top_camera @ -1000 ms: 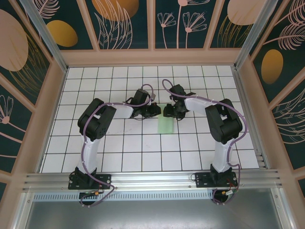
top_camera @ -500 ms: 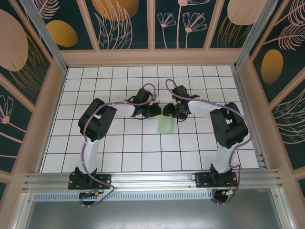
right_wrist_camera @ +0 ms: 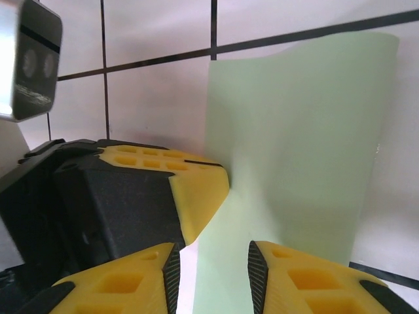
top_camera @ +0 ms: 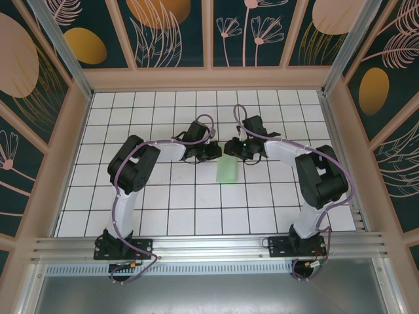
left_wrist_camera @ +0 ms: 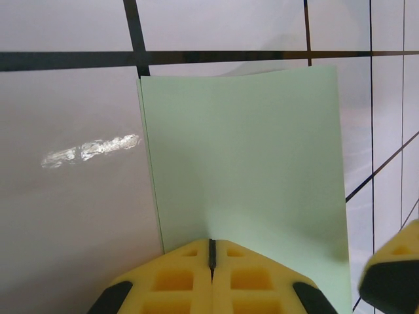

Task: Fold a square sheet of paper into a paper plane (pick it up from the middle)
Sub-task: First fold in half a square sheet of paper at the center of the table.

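Over the last second our right arm has swung its elbow outward, and the right gripper [right_wrist_camera: 211, 263] now sits with its jaws a little apart over the paper's edge, not pinching it. The left gripper [left_wrist_camera: 211, 252] stays clenched on the folded sheet of paper [top_camera: 227, 172], which has not moved on the tabletop [top_camera: 163, 196] between them. We judge the next fold is being set up.

The folded sheet of paper [left_wrist_camera: 249, 157] is a plain pale mint green without markings, and the table [top_camera: 196, 196] is white with a grid of thin black lines. The left gripper [left_wrist_camera: 211, 260] and right gripper [right_wrist_camera: 211, 261] carry yellow pads on black bodies, while the left arm [top_camera: 131, 171] and right arm [top_camera: 315, 175] combine black joints with white links and purple cables. The wall panels [top_camera: 171, 46] are dark teal, printed with orange and peach ovals and peach line-drawn plants, set in peach-coloured frames [top_camera: 209, 78].
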Controlling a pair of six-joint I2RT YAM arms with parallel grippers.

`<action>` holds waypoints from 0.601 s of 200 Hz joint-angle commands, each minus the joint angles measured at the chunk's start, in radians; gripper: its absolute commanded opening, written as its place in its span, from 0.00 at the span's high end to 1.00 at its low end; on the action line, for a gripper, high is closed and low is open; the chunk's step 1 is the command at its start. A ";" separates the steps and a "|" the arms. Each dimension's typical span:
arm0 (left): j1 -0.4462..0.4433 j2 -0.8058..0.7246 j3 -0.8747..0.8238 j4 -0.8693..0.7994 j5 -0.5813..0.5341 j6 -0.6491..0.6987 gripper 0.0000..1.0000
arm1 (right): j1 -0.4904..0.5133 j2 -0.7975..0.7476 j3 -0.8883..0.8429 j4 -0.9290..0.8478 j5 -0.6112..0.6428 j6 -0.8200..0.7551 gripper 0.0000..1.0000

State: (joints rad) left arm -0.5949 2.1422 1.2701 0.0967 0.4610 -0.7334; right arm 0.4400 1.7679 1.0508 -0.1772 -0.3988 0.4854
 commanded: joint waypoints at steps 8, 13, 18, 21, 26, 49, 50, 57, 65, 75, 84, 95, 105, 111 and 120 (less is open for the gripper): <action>0.017 0.064 -0.040 -0.170 -0.136 0.027 0.97 | -0.018 0.044 0.002 0.036 -0.061 -0.008 0.64; 0.017 0.064 -0.040 -0.170 -0.136 0.025 0.97 | -0.018 0.052 0.002 0.038 -0.071 -0.010 0.64; 0.017 0.064 -0.039 -0.171 -0.136 0.025 0.97 | -0.018 0.059 0.003 0.036 -0.075 -0.011 0.64; 0.017 0.064 -0.039 -0.171 -0.136 0.026 0.97 | -0.018 0.063 0.004 0.036 -0.075 -0.011 0.64; 0.017 0.064 -0.038 -0.171 -0.136 0.025 0.97 | -0.020 0.067 0.002 0.036 -0.075 -0.010 0.64; 0.017 0.064 -0.038 -0.173 -0.139 0.023 0.97 | -0.028 0.084 -0.002 0.030 -0.064 -0.010 0.65; 0.017 0.064 -0.038 -0.174 -0.139 0.023 0.98 | -0.028 0.086 -0.002 0.029 -0.064 -0.010 0.65; 0.018 0.063 -0.038 -0.176 -0.140 0.022 0.98 | -0.030 0.090 -0.004 0.022 -0.051 -0.011 0.65; 0.017 0.062 -0.035 -0.176 -0.140 0.025 0.98 | -0.030 0.094 -0.002 0.011 -0.036 -0.014 0.65; 0.017 0.062 -0.034 -0.178 -0.140 0.025 0.98 | -0.032 0.094 -0.003 0.004 -0.025 -0.018 0.65; 0.017 0.064 -0.032 -0.180 -0.140 0.025 0.98 | -0.032 0.089 0.000 0.001 -0.017 -0.020 0.65; 0.017 0.064 -0.031 -0.179 -0.139 0.026 0.98 | -0.031 0.083 0.004 -0.001 -0.018 -0.021 0.65; 0.018 0.064 -0.029 -0.181 -0.137 0.026 0.98 | -0.031 0.066 0.005 0.004 -0.022 -0.022 0.65; 0.017 0.064 -0.029 -0.181 -0.137 0.026 0.98 | -0.032 0.053 0.006 0.006 -0.019 -0.022 0.65; 0.018 0.064 -0.029 -0.181 -0.137 0.027 0.98 | -0.033 0.033 0.006 0.008 -0.005 -0.022 0.64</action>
State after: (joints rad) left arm -0.5949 2.1422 1.2732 0.0914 0.4606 -0.7334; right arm 0.4171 1.8488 1.0508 -0.1638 -0.4351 0.4778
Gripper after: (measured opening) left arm 0.066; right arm 0.353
